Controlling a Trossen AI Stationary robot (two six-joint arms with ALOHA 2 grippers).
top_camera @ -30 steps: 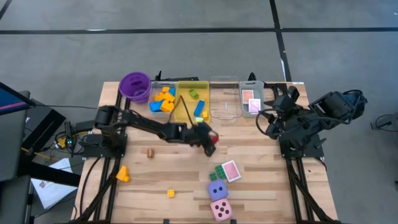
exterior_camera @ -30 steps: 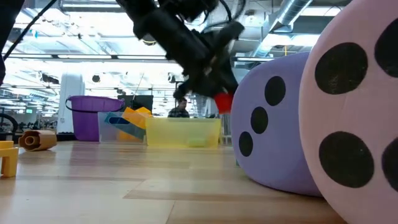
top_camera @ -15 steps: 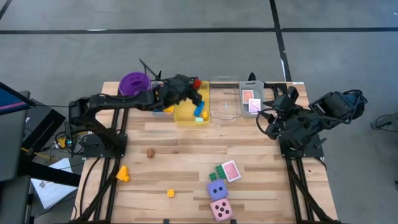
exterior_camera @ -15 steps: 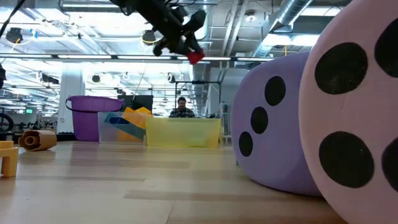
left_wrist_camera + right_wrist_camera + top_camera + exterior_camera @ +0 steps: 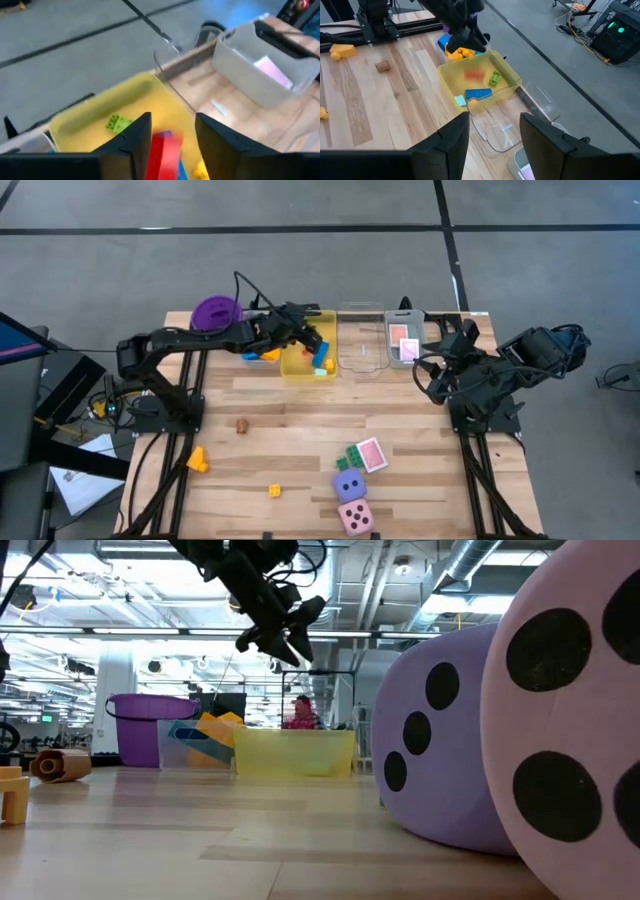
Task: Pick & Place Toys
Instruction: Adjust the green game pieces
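My left gripper (image 5: 316,338) hangs open above the yellow tray (image 5: 296,367) at the table's far edge. A red brick (image 5: 474,74) shows as a blur below the fingers, inside the tray (image 5: 448,86) and apart from the gripper (image 5: 172,131). In the tray lie a green brick (image 5: 118,122) and a blue brick (image 5: 479,93). At the near side stand the purple die (image 5: 349,486) and the pink die (image 5: 355,517), next to a pink-backed card (image 5: 371,454) and a green brick (image 5: 354,456). My right gripper (image 5: 495,120) waits raised at the right, open with nothing between its fingers.
A purple cup (image 5: 215,313) and a clear tray of bricks (image 5: 258,348) stand left of the yellow tray; an empty clear tray and a grey tray with cards (image 5: 405,340) stand to its right. A brown roll (image 5: 241,424) and yellow bricks (image 5: 197,459), (image 5: 274,491) lie on the bare wood.
My left gripper has risen from the table's middle and swung toward the far edge with the red brick, stopping above the yellow tray. There it has opened and let go; the brick has dropped out of the fingers toward the tray.
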